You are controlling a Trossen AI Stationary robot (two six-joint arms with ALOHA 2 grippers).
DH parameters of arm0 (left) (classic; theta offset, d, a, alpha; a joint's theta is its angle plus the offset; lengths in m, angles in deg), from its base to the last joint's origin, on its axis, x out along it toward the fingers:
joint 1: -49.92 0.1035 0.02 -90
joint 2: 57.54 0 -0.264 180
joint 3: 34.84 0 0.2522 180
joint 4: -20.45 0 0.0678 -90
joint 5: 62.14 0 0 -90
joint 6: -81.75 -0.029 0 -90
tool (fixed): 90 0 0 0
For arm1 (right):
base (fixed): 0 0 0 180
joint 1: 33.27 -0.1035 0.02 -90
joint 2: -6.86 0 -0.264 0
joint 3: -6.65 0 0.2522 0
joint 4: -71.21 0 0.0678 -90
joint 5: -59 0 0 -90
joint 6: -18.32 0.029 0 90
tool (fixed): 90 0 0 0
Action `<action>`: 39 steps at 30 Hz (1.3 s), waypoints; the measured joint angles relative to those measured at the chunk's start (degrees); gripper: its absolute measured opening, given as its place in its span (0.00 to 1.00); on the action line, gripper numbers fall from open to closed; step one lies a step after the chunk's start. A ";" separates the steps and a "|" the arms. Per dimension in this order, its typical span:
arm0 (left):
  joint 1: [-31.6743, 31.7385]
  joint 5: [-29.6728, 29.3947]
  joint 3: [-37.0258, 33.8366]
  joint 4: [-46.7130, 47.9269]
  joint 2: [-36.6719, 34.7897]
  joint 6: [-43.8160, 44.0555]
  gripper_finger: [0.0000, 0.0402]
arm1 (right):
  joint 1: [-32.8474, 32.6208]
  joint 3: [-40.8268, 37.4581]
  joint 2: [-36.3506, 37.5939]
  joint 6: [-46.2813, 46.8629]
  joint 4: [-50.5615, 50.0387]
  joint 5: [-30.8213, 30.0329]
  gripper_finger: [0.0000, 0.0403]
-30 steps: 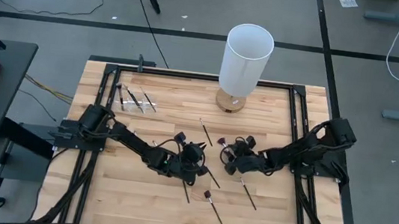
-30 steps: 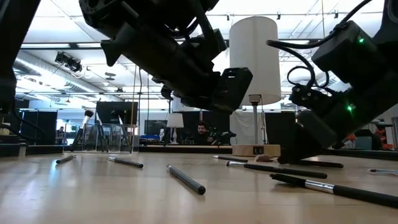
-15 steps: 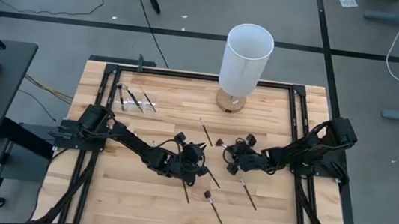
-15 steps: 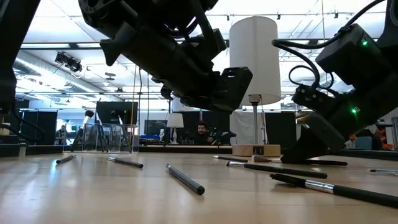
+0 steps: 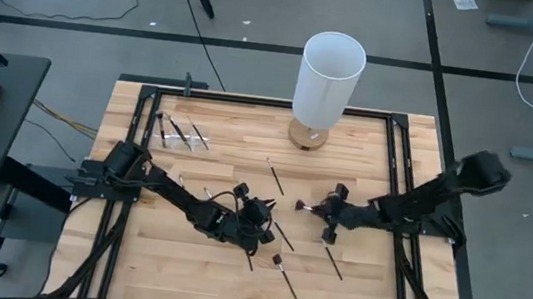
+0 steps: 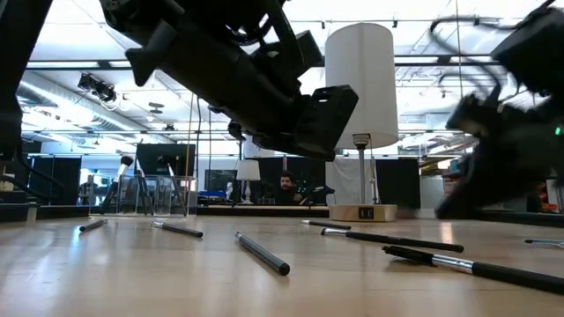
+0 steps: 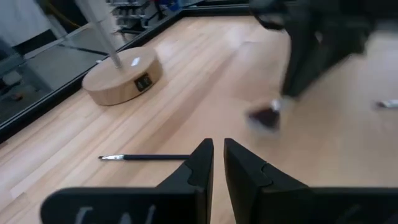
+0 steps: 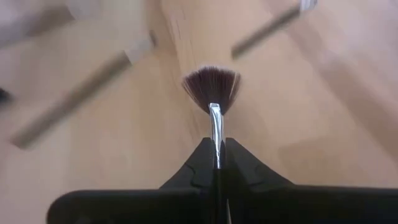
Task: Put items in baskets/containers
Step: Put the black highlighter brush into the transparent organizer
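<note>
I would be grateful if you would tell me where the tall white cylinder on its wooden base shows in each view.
High view: white cylinder, table's far edge, centre.
Low view: right of centre, behind the brushes.
Left wrist view: only its wooden base and stem.
Right wrist view: not in it.
Shared landmark: the wooden base.

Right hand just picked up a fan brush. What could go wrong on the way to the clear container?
The right hand pinches the fan brush only by its thin handle, so it may twist or slip during a fast swing. The route to the clear container passes the left hand, low at mid-table, so the arms could clash. Loose brushes on the table could be knocked.
</note>
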 joint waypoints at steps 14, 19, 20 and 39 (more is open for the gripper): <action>1.65 33.29 -0.07 -24.32 0.00 -18.49 0.11 | -6.93 -12.31 7.97 -11.88 47.46 22.80 0.04; 2.42 37.10 -0.04 -31.24 0.00 -20.92 0.24 | -7.64 -10.17 7.69 -15.16 48.51 25.46 0.04; 2.44 37.30 -0.04 -32.78 0.00 -21.51 0.28 | -7.64 -9.70 7.53 -15.57 48.53 25.46 0.04; 1.89 42.15 15.07 -37.35 9.29 -37.90 0.48 | -7.61 -7.39 6.41 -17.29 47.90 27.89 0.04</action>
